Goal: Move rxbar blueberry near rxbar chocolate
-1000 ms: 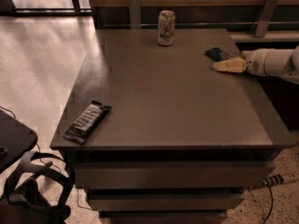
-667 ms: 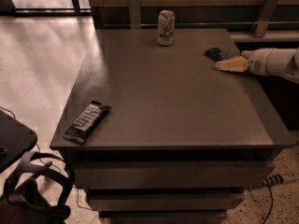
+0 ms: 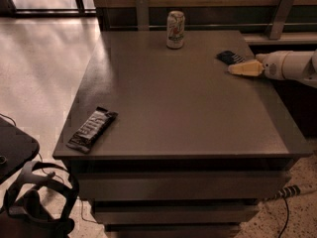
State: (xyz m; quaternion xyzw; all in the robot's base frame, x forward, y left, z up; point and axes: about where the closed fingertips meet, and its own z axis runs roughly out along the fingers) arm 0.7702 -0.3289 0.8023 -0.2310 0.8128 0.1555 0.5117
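Note:
The rxbar blueberry (image 3: pixel 230 57), a small dark navy bar, lies flat at the far right of the dark table (image 3: pixel 178 108). My gripper (image 3: pixel 243 69) comes in from the right edge, low over the table, just in front of and to the right of the blue bar, close to it. I cannot tell whether it touches the bar. The rxbar chocolate (image 3: pixel 92 128), a long black-brown bar with whitish lettering, lies at the table's near left corner, far from the blue bar.
A drink can (image 3: pixel 175 29) stands upright at the back middle of the table. Two posts (image 3: pixel 142 11) rise behind the table's back edge. A black headset and cables (image 3: pixel 34 202) lie on the floor at lower left.

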